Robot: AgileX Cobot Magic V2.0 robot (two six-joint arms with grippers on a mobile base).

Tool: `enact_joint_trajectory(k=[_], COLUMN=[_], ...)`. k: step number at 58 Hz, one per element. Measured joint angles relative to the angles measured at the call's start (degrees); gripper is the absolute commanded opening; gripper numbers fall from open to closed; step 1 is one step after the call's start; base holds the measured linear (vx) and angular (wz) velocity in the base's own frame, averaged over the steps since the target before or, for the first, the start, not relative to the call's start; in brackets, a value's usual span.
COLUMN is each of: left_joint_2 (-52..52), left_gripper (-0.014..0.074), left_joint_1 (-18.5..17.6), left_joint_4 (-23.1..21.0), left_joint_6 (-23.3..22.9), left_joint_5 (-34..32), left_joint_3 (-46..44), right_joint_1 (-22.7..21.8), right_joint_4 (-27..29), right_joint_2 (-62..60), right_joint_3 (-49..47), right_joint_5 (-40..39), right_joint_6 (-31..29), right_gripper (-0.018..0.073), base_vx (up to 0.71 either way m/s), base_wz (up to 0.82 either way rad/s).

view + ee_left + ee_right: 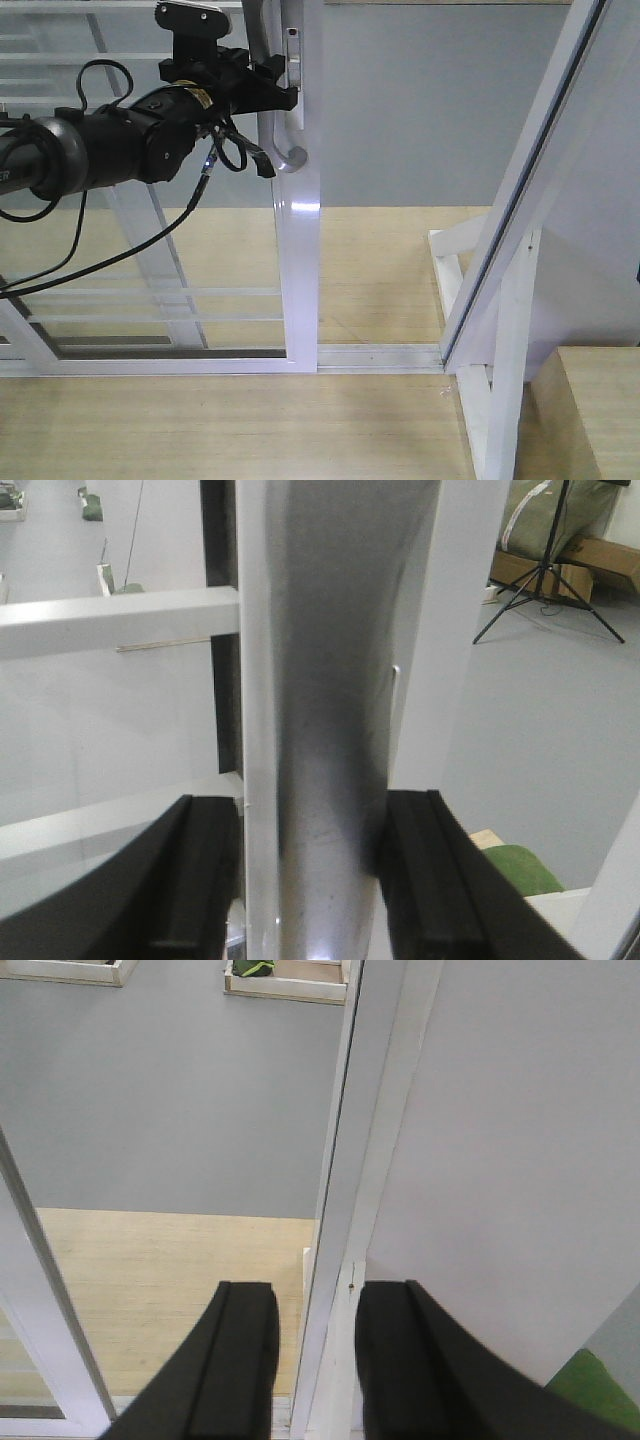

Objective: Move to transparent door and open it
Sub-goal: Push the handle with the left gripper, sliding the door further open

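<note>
Wood flooring is lying both sides of the track | door (298, 280) is standing left of the gap, probably heavy, stiff, sliding sideways | left pincer (268, 85) is clamping its slick metal handle (270, 128), the best hold | right pincer (318, 1360) is gaping, holding nothing

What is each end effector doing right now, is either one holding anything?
Left end effector: closed on the grey handle of the transparent door.
Right end effector: open, holding nothing.
</note>
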Motion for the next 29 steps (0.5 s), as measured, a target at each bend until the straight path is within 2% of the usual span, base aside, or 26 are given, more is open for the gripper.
enact_joint_trajectory(k=[12, 29], left_joint_2=[-0.19, -3.13], left_gripper=[0.0409, 0.0409], left_joint_1=[0.79, 3.95], left_joint_4=[-1.55, -2.07], left_joint_6=[0.11, 0.22], left_joint_5=[1.91, 10.05], left_joint_3=[-0.14, -0.18], right_joint_1=[0.0, 0.0], right_joint_4=[0.0, 0.0], right_joint_2=[0.0, 0.0], right_joint_3=[0.0, 0.0], right_joint_5=[0.0, 0.0], right_joint_6=[0.0, 0.0], right_gripper=[0.0302, 0.0302], base_vx=[0.0, 0.0], base_wz=[0.0, 0.0])
